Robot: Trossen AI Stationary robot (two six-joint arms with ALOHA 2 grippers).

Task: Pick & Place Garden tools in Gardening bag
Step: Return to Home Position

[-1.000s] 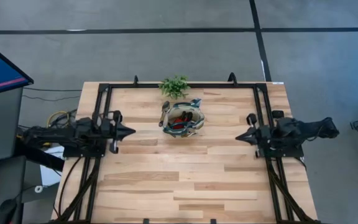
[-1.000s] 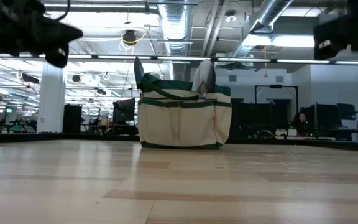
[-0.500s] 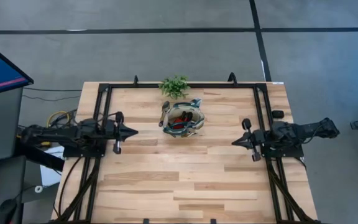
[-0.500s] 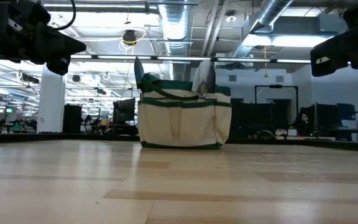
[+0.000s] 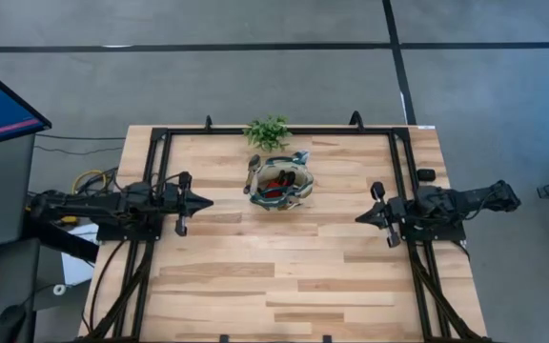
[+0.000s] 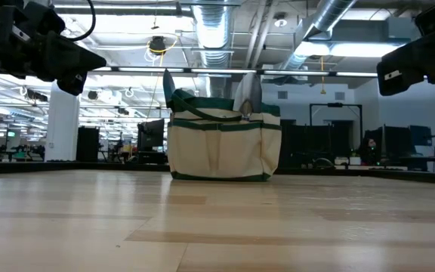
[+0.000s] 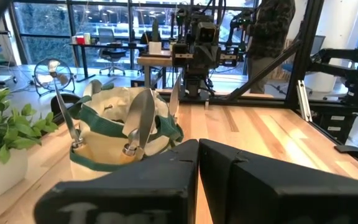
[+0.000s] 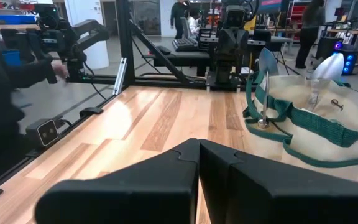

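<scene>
The tan gardening bag (image 5: pixel 280 183) with green trim stands on its base on the table's far middle, also in the low view (image 6: pixel 221 140). Garden tools stick out of it: silver trowel blades (image 7: pixel 143 118) (image 8: pixel 266 67) point up, and a red-and-black item (image 5: pixel 273 191) lies inside. My left gripper (image 5: pixel 208 201) hangs shut at the table's left side, pointing level toward the bag, well short of it. My right gripper (image 5: pixel 358 217) hangs shut at the right side, likewise pointing toward the bag. Both hold nothing.
A leafy green plant (image 5: pixel 268 131) in a white pot stands just beyond the bag at the far edge. A black frame (image 5: pixel 284 130) runs round the table's far and side edges. Bare wood (image 5: pixel 274 276) lies between the arms and toward the near edge.
My right gripper has sunk a little toward the table, staying shut and level. The bag and its tools have not moved.
</scene>
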